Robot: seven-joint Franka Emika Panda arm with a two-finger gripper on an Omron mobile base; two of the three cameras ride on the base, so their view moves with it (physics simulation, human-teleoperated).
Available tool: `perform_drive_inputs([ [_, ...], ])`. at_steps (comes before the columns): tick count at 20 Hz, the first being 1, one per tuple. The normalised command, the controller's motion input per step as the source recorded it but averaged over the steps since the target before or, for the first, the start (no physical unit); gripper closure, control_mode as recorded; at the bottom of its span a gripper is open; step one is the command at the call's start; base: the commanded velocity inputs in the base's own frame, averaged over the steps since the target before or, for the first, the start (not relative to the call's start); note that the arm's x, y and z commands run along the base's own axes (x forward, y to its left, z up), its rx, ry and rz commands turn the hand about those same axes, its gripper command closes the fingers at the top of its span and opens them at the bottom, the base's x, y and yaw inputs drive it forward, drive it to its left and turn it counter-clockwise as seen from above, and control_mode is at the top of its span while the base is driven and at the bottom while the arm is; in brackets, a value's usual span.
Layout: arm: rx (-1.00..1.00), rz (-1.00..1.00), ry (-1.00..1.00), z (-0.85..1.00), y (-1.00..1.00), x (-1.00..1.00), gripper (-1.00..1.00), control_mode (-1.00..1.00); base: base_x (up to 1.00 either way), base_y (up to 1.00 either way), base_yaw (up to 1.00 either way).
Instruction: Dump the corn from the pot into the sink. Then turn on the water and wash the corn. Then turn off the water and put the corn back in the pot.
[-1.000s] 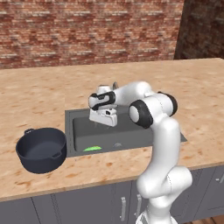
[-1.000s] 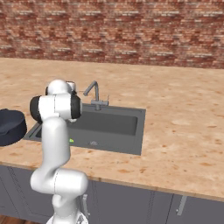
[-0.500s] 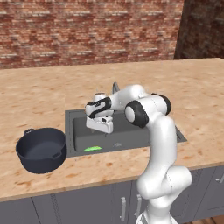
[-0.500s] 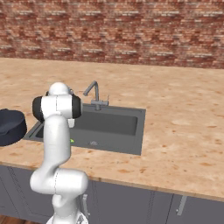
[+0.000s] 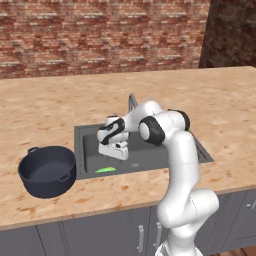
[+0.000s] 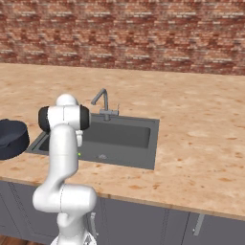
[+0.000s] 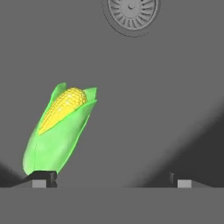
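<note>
Item: corn [image 7: 59, 129], lying on the sink [image 5: 89, 165] floor near its front edge; pot [image 5: 47, 170] standing empty on the surface, left of the sink. We are hovering our fingers [image 7: 43, 178] wide apart, gripping nothing. We are judging that they should straddle the cob across its width. Long axis slanting, yellow tip pointing toward the drain [image 7: 131, 13].

Kitchen: brick wall [image 5: 100, 35], counter [image 5: 50, 110], sink [image 5: 90, 132], faucet [image 6: 102, 98].
</note>
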Motion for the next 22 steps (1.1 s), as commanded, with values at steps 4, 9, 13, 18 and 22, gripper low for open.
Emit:
perform_drive_inputs([
  [4,-0.01,0.0,0.0,-0.42,0.03,0.06,-1.0,-1.0,0.0,0.0,0.0],
  [9,0.0,0.0,0.0,-0.34,0.02,0.12,-1.0,-1.0,0.0,0.0,0.0],
  [13,-0.01,0.0,0.0,-0.25,0.06,0.07,-1.0,-1.0,0.0,0.0,0.0],
  [18,0.0,0.0,0.0,-0.26,0.18,0.11,-1.0,-1.0,0.0,0.0,0.0],
  [22,0.0,0.0,0.0,-0.3,0.24,0.19,-1.0,-1.0,0.0,0.0,0.0],
])
